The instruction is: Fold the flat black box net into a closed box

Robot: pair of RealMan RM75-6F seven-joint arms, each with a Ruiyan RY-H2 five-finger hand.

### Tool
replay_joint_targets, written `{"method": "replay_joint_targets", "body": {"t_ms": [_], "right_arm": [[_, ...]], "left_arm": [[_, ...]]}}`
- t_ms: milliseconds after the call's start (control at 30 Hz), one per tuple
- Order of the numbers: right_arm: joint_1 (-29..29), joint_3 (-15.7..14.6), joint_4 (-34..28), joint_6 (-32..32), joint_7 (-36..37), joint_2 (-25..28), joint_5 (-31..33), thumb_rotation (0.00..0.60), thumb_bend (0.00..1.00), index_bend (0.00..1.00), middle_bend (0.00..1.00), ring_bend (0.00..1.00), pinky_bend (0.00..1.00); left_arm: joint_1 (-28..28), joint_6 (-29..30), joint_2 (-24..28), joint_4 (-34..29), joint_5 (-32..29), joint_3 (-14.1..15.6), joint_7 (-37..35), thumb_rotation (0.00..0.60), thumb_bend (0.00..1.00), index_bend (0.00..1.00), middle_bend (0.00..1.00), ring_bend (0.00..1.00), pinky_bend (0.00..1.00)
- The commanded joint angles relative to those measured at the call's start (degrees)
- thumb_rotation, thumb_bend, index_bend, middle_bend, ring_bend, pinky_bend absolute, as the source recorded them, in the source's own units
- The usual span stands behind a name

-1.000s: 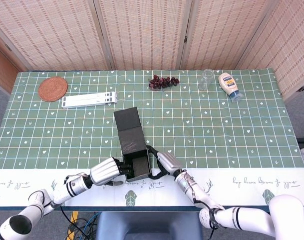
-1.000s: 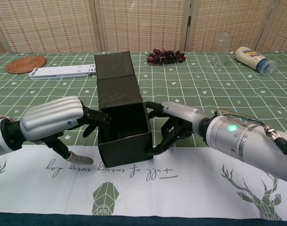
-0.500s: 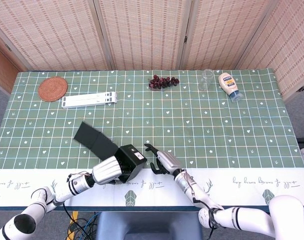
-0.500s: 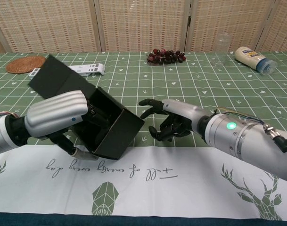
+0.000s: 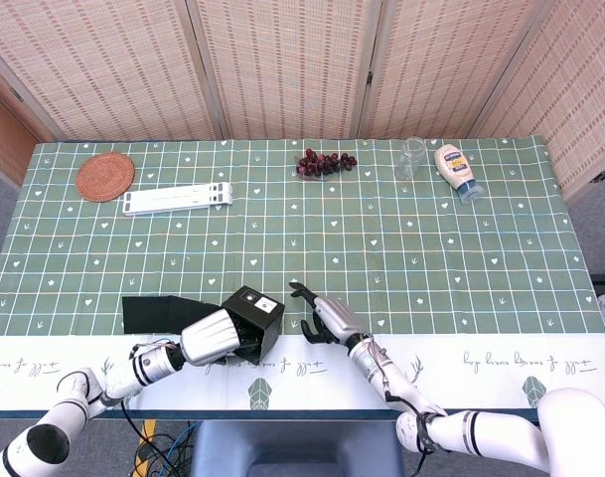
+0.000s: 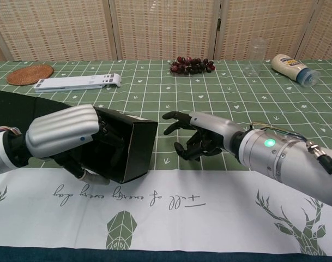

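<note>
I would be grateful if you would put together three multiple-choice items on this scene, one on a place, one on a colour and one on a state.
1. Where does the woven coaster lie?
A. far left of the table
B. beside the mayonnaise bottle
C. under the box

2. What colour is the tablecloth under the grid lines?
A. red
B. green
C. blue

3. How is the black box held?
A. by both hands
B. by no hand
C. by the left hand alone

Answers:
1. A, it sits near the far left corner.
2. B, the cloth is green with white lines.
3. C, the right hand is open and clear of the box.
</note>
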Motion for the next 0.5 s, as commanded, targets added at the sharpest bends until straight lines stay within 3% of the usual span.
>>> {"method": "replay_joint_targets", "body": {"t_ms": [33, 200, 300, 367, 500], "right_arm": [[-0.13, 0.97, -0.41, 0.57, 0.92, 0.52, -0.54, 0.6, 0.66, 0.0, 0.14, 0.75, 1.0], [-0.29, 2.03, -1.52, 1.78, 2.27, 1.67, -2.84, 0.6, 0.66, 0.0, 0.14, 0.75, 1.0], [-0.15, 2.18, -2.18, 1.52, 2.88, 2.38, -3.64, 0.6, 0.66, 0.0, 0.14, 0.75, 1.0], [0.06, 2.01, -2.46, 0.89, 3.08, 2.7, -3.84, 0.6, 0.66, 0.0, 0.14, 0.75, 1.0], [0.22, 0.64, -2.59, -0.17, 2.84, 2.89, -4.36, 0.6, 0.66, 0.0, 0.14, 0.75, 1.0]], "left_arm": [[0.05, 0.6, 1.02, -0.25, 0.4, 0.49, 1.52, 0.6, 0.14, 0.55, 0.5, 0.66, 0.79], [0.32, 1.4, 3.0, -1.54, 0.54, 0.7, 4.93, 0.6, 0.14, 0.49, 0.44, 0.59, 0.78], [0.27, 1.94, 4.3, -2.54, 0.72, 0.71, 8.04, 0.6, 0.14, 0.46, 0.38, 0.48, 0.77], [0.14, 2.29, 4.94, -3.21, 0.93, 0.72, 9.79, 0.6, 0.14, 0.45, 0.34, 0.42, 0.75], [0.04, 2.94, 6.34, -5.49, 1.05, 0.56, 12.09, 0.6, 0.14, 0.42, 0.29, 0.38, 0.74]]}}
